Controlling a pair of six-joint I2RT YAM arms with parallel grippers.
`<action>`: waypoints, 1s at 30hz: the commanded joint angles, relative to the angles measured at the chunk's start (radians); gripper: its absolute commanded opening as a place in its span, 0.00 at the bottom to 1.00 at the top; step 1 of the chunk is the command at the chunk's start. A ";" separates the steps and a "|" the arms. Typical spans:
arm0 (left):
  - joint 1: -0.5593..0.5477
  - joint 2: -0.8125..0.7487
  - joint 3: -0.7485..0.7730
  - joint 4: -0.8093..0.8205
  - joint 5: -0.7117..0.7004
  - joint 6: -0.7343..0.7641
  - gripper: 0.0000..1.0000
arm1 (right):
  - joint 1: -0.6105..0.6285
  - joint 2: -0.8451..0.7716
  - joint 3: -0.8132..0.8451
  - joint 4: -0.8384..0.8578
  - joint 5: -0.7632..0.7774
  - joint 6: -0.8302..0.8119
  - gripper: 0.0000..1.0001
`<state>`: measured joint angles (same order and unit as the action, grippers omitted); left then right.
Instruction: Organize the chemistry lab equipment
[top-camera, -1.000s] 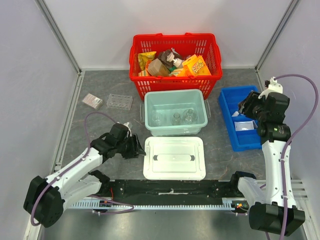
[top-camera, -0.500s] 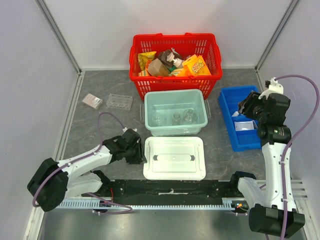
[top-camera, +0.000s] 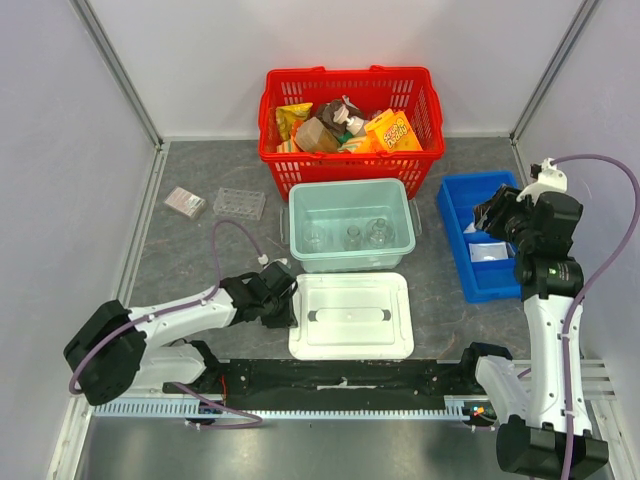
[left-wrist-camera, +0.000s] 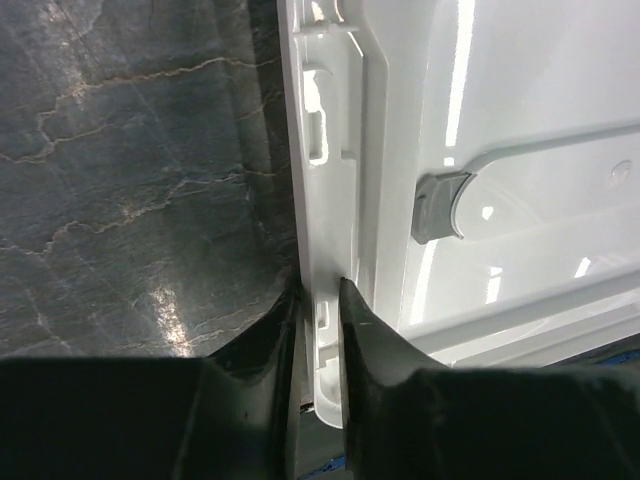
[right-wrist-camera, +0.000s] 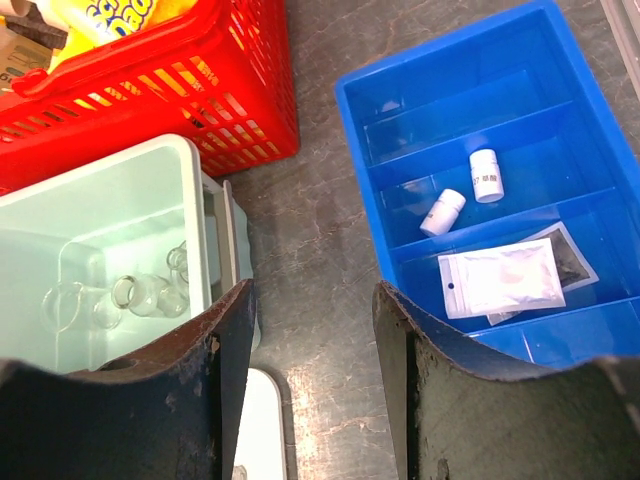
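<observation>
My left gripper (top-camera: 285, 303) is low on the table and shut on the left rim of the white lid (top-camera: 350, 316). In the left wrist view the gripper (left-wrist-camera: 318, 300) has one dark finger on each side of that rim of the lid (left-wrist-camera: 520, 150). Three clear glass flasks (top-camera: 352, 237) stand in the pale green bin (top-camera: 297, 205). My right gripper (top-camera: 497, 212) hovers open over the blue tray (top-camera: 455, 225), nothing between its fingers (right-wrist-camera: 312, 292). In the tray (right-wrist-camera: 360, 150) lie two white vials (right-wrist-camera: 443, 212) and flat packets (right-wrist-camera: 505, 280).
A clear well plate (top-camera: 239, 204) and a small flat packet (top-camera: 185, 202) lie on the table at the far left. The red basket (top-camera: 300, 165) with packaged goods stands behind the green bin. Grey walls close in the left, right and back.
My left arm has swung right and down to the lid's left edge, and its jaws have closed onto the rim. The right arm has barely shifted.
</observation>
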<state>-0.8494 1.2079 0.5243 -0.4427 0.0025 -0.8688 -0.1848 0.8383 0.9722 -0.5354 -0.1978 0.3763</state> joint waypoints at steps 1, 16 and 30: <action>-0.020 -0.013 -0.014 -0.093 -0.047 -0.036 0.18 | 0.011 -0.033 0.013 -0.004 -0.026 0.013 0.58; -0.025 -0.323 0.026 -0.263 0.040 -0.027 0.02 | 0.018 -0.079 0.091 -0.124 -0.118 0.033 0.61; -0.025 -0.527 0.092 -0.332 0.056 -0.038 0.02 | 0.038 -0.177 -0.219 -0.135 -0.362 0.113 0.75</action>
<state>-0.8673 0.7216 0.5606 -0.7914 0.0357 -0.8829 -0.1520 0.6765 0.8455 -0.6556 -0.4656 0.4553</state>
